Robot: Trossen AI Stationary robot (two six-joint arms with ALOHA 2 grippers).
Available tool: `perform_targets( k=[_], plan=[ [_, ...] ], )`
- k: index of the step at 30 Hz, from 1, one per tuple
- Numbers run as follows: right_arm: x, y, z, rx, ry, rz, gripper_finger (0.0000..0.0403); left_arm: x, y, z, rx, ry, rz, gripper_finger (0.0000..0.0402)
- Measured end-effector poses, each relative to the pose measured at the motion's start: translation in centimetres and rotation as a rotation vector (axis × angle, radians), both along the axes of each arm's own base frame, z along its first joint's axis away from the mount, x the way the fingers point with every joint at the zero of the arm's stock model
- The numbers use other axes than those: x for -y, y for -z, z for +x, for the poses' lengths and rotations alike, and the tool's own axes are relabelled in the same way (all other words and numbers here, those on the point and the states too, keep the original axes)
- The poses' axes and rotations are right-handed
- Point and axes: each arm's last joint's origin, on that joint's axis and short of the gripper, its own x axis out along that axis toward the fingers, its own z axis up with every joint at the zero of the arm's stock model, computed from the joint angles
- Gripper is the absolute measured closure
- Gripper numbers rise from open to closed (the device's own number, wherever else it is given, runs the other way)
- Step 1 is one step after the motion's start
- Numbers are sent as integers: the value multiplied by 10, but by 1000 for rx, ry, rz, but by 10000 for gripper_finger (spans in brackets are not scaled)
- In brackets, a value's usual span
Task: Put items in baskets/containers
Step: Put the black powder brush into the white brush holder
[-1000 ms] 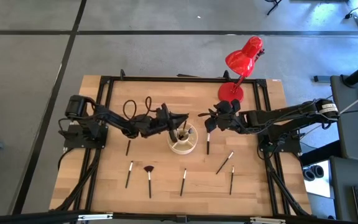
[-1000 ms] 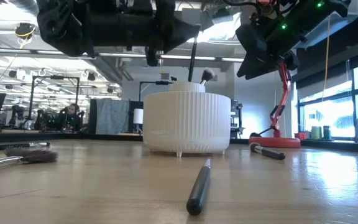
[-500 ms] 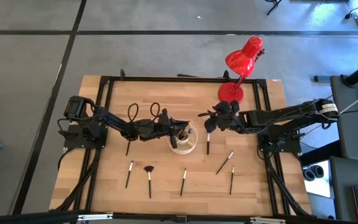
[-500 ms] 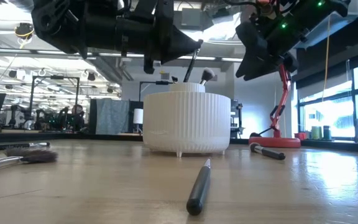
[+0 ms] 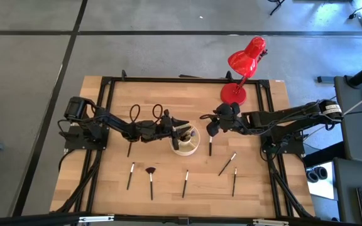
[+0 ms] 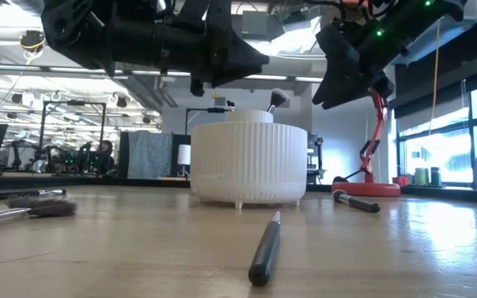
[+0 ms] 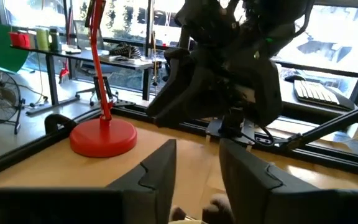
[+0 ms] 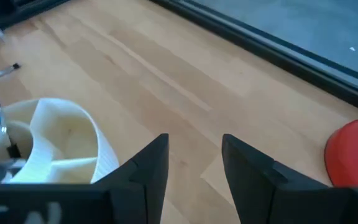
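At the centre of the high view we see the left gripper (image 5: 186, 132) poised over the cream cup (image 5: 185, 142), its fingers parted with nothing between them, and brushes standing inside the cup. Just right of the cup, the right gripper (image 5: 210, 124) hangs with fingers spread and empty above a brush (image 5: 210, 147). More brushes (image 5: 151, 182) lie across the lower half of the table (image 5: 263, 188).

— From where does each camera look?
— One looks straight down from high above the whole bench (image 5: 143, 94). One sits at bench level, very near the cream cup (image 6: 248, 162), facing the room.
— And the wrist cameras?
— Each looks forward past its own fingers (image 7: 157, 180). Both see the red lamp (image 8: 353, 152) base.
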Motion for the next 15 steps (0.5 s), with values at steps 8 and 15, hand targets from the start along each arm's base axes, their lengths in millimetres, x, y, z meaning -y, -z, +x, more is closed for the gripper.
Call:
perform_targets(
  k=[8,15],
  plan=[
    [-2,1,1,-13,-59,41,253,-8,-30,-19,-93,13,20,245],
    [-1,2,3,18,-18,45,253,-9,-50,-37,-162,25,89,237]
  ],
)
